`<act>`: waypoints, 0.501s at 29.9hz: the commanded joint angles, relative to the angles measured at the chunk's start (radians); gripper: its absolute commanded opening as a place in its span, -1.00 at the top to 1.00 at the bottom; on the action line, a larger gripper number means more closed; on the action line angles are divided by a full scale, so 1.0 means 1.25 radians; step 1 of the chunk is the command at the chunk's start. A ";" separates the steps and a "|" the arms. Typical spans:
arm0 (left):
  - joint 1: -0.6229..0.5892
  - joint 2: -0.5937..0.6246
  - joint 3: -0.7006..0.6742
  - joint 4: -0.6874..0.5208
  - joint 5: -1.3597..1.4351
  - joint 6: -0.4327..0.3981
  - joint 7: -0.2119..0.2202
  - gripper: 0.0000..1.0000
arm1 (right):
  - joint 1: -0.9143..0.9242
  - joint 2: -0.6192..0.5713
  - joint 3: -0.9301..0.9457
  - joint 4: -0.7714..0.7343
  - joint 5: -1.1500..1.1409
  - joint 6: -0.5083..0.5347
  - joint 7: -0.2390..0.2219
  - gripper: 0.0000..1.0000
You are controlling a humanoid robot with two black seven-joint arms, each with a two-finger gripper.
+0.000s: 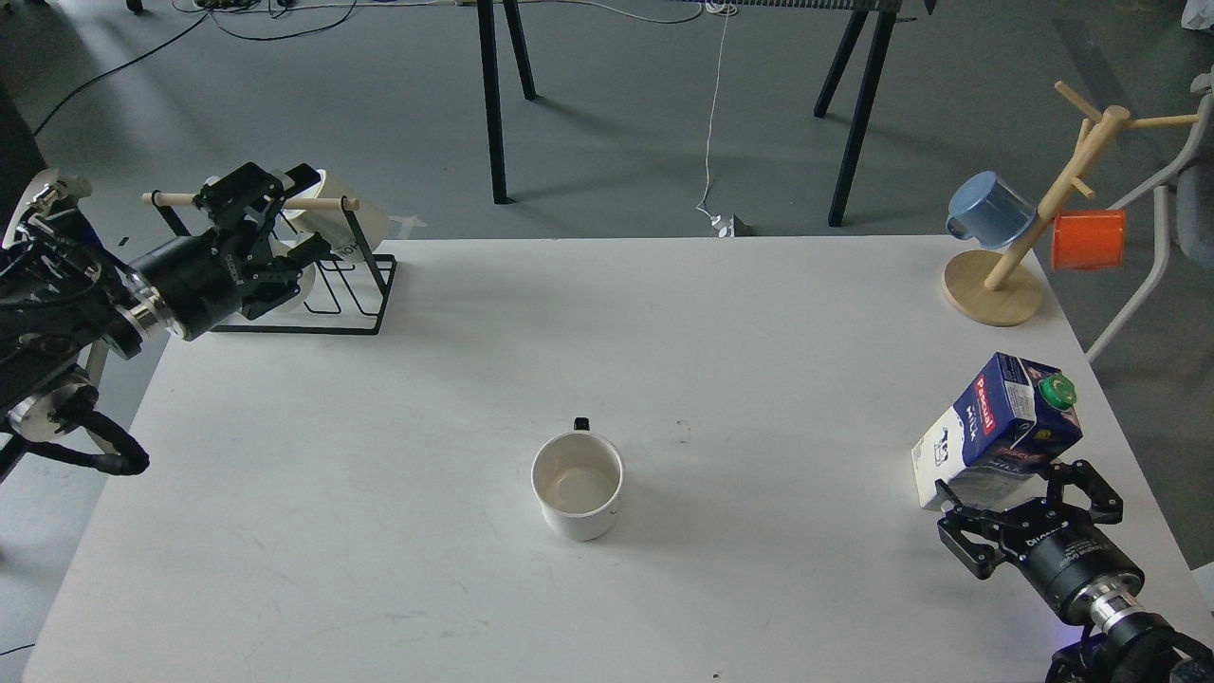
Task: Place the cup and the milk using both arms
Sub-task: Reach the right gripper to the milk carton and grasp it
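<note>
The cup point(577, 485), a cream-white mug with a black handle pointing away from me, stands upright and empty in the middle of the white table point(398, 455). Its drawn face does not show. The milk point(998, 422), a blue and white carton with a green cap, stands at the right edge. My right gripper point(1011, 493) is open, its two fingers on either side of the carton's lower end, close to or touching it. My left gripper point(292, 223) is open at the far left, in front of the black mug rack, far from the cup.
A black wire rack point(353, 285) with a wooden bar and white mugs stands at the table's back left corner. A wooden mug tree point(1015, 256) holding a blue cup point(988, 211) and an orange cup point(1089, 239) stands at the back right.
</note>
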 commanded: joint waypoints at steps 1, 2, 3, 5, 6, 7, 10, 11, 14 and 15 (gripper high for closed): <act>0.009 -0.002 0.000 0.001 0.000 0.000 0.000 -0.97 | 0.013 0.011 0.001 -0.006 0.000 0.000 0.000 -0.99; 0.009 -0.002 0.000 0.001 0.000 0.000 0.000 -0.97 | 0.014 0.011 0.003 -0.007 0.000 0.000 0.001 -0.99; 0.009 -0.002 0.000 0.001 0.000 0.000 0.000 -0.97 | 0.014 0.011 0.003 -0.008 0.000 0.000 0.000 -0.99; 0.009 -0.002 0.000 0.001 0.000 0.000 0.000 -0.97 | 0.016 0.011 0.003 -0.010 0.000 0.000 0.001 -0.99; 0.010 -0.002 0.000 0.001 0.000 0.000 0.000 -0.97 | 0.015 0.011 0.004 -0.012 0.001 0.000 0.001 -0.99; 0.011 -0.002 0.000 0.001 0.000 0.000 0.000 -0.97 | 0.016 0.011 0.004 -0.012 0.001 0.000 0.001 -0.99; 0.015 -0.002 0.000 0.001 0.000 0.000 0.000 -0.97 | 0.015 0.011 0.008 -0.013 0.002 0.000 0.003 -0.99; 0.015 -0.004 0.000 0.003 0.000 0.000 0.000 -0.97 | 0.016 0.013 0.010 -0.013 0.002 0.000 0.004 -0.99; 0.017 -0.008 0.000 0.012 0.000 0.000 0.000 -0.98 | 0.015 0.015 0.022 -0.013 0.004 0.000 0.004 -0.99; 0.020 -0.008 0.000 0.012 0.000 0.000 0.000 -0.98 | 0.015 0.018 0.023 -0.013 0.002 0.000 0.004 -0.99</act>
